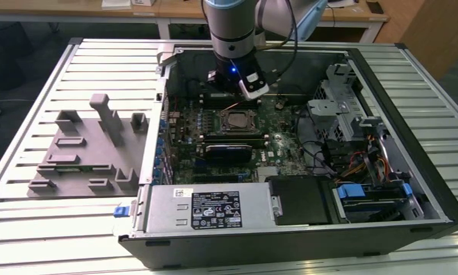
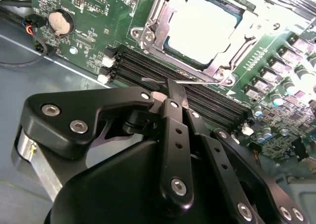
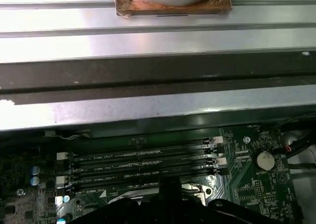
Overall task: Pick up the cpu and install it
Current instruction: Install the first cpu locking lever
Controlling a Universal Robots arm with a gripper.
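The cpu [image 2: 202,26], a bright silvery square, lies flat in the motherboard socket with a metal frame [image 2: 148,33] around it. The exterior view shows the cpu [image 1: 236,120] in the middle of the green board inside the open computer case. My gripper [image 2: 174,93] hangs just beside the socket, over the black memory slots [image 2: 217,105], with its black fingers [image 2: 177,98] together and nothing between them. A thin wire lever [image 2: 155,79] runs past the fingertips. In the exterior view the gripper [image 1: 240,96] sits just behind the socket.
A grey fixture tray [image 1: 84,149] lies on the slatted table at the exterior view's left. The case holds a power supply [image 1: 206,209] in front, a drive cage [image 1: 343,109] and cables at the exterior view's right. A coin cell [image 3: 265,159] sits near the memory slots [image 3: 143,159].
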